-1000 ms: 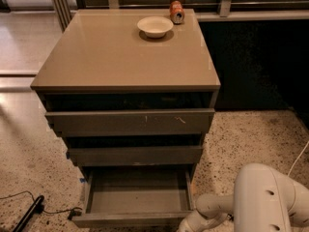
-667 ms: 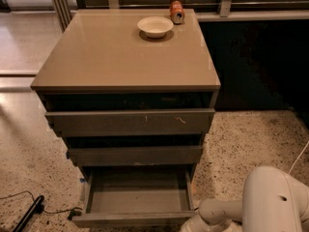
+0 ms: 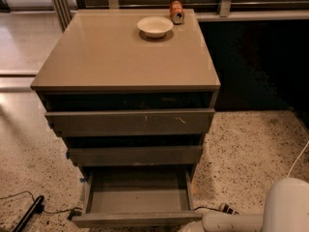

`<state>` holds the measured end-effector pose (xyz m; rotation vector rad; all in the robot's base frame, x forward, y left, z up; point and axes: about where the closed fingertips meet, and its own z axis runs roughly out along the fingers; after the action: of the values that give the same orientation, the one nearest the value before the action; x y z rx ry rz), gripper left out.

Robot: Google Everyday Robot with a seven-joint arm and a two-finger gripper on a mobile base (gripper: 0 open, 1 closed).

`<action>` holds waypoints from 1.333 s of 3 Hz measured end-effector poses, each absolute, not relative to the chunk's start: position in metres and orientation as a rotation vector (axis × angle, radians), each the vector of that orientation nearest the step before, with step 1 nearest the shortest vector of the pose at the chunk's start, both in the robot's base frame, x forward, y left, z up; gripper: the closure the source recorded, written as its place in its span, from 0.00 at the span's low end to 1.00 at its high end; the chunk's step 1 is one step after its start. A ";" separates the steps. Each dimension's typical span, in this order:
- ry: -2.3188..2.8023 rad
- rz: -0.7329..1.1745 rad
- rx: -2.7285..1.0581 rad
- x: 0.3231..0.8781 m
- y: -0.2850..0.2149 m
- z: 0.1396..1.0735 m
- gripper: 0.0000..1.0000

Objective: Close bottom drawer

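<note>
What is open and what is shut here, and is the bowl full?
bottom drawer: pulled wide open, empty
middle drawer: mostly pushed in
top drawer: mostly pushed in
bowl: upright, empty
can: standing or lying, unclear
gripper: out of view, past the bottom edge by the white arm

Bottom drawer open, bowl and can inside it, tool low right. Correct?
No. Camera view shows the bowl and can on the cabinet top; the bottom drawer is open, tool low right by its front.
</note>
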<state>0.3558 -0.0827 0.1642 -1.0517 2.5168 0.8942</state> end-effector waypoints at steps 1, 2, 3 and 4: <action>2.509 0.893 -1.047 0.358 -0.081 0.164 1.00; 2.432 0.881 -0.999 0.384 -0.069 0.168 1.00; 2.337 0.836 -0.957 0.410 -0.051 0.178 1.00; 2.284 0.796 -0.924 0.424 -0.045 0.186 1.00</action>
<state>0.4236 -0.0447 0.1855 -0.9241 2.2843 0.7960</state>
